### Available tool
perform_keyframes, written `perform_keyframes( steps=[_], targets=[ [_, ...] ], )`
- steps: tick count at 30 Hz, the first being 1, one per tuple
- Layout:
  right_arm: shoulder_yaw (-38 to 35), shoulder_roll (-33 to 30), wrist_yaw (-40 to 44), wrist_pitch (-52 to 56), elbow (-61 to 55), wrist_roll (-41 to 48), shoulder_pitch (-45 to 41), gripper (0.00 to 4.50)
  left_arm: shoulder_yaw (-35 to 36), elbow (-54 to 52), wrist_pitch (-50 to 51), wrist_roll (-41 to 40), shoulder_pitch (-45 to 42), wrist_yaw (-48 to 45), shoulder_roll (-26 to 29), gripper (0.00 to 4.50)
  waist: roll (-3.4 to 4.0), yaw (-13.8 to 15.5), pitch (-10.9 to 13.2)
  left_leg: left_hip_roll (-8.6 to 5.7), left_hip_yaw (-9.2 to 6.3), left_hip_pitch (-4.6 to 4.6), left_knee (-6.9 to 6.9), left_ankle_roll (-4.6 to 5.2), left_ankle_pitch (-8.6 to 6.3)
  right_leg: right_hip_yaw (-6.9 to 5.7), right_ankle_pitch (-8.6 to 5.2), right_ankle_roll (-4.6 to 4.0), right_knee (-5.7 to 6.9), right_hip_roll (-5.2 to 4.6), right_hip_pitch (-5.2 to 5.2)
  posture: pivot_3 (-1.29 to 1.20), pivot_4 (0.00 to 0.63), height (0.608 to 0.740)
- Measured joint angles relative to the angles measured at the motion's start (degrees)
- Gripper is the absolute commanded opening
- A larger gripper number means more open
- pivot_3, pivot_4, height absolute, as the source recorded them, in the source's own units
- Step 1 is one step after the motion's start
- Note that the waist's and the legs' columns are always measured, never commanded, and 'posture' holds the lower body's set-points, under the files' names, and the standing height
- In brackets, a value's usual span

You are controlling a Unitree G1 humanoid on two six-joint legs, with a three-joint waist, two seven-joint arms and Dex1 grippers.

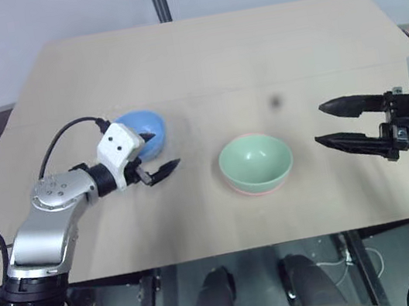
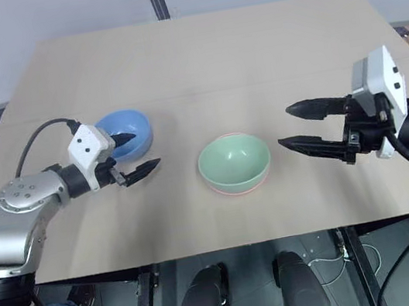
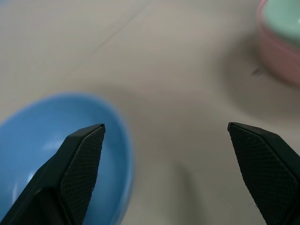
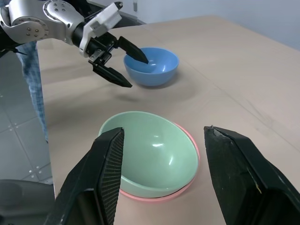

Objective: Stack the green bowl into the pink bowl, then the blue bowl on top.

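On the light beige wooden table (image 1: 197, 60) sits the small round mint-green plastic bowl (image 1: 255, 160), a little right of centre in the left eye view and nested inside the small salmon-pink plastic bowl (image 1: 257, 188), of which just a thin rim peeps out beneath it. The small round sky-blue plastic bowl (image 1: 145, 133) stands upright in the left middle of the frame, well apart from the nested pair.

The left gripper (image 1: 156, 155) comes in from the lower left with its two black fingers spread wide and holding nothing; one finger hangs over the blue bowl's hollow and the other lies just outside its rim (whether either tip touches the plastic I cannot tell). In the left wrist view the blue rim shows between those fingers (image 3: 82, 164).

The right gripper (image 1: 327, 124) hovers at the right edge of the frame, above the table, fingers apart and empty, pointing toward the green bowl but clear of it.
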Motion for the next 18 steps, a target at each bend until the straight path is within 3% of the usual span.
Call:
perform_keyframes(
  steps=[7, 13, 17, 18],
  targets=[
    [0.7, -1.5, -1.2, -2.8, 0.5, 1.0, 1.1, 2.83, -2.4, 1.7, 0.8, 6.5, -0.6, 2.1, 1.6, 4.46, -0.03, 0.0, 0.0, -0.02, 0.00, -0.03, -0.02, 0.00, 0.00, 0.00, 0.00, 0.00, -0.03, -0.02, 0.00, 0.00, 0.150, 0.740],
    [2.1, -2.3, -2.5, -4.5, 1.3, 1.1, 1.1, 2.83, -7.8, 7.3, -6.4, 12.4, -0.4, 0.4, 1.8, 4.46, -0.04, 0.1, 0.0, -0.01, -0.01, -0.02, -0.01, 0.00, 0.00, -0.01, 0.00, 0.00, -0.02, -0.02, 0.00, 0.00, 0.150, 0.740],
    [2.4, -2.6, -3.1, -5.2, 1.3, 1.3, 1.6, 2.88, -9.2, 11.5, -10.7, 14.4, -3.0, -0.5, 1.7, 3.31, -0.04, 0.2, 0.0, -0.01, -0.01, -0.02, 0.00, 0.00, 0.00, -0.01, 0.00, 0.00, 0.00, -0.02, 0.00, 0.00, 0.150, 0.740],
    [2.4, -2.8, -3.4, -5.3, 1.3, 1.6, 1.9, 2.88, -9.3, 12.7, -11.4, 14.8, -3.5, -0.8, 1.6, 2.79, -0.04, 0.2, 0.0, -0.02, 0.00, -0.02, 0.00, 0.00, 0.00, -0.01, 0.00, 0.00, -0.01, -0.03, 0.00, 0.00, 0.150, 0.740]
  ],
)
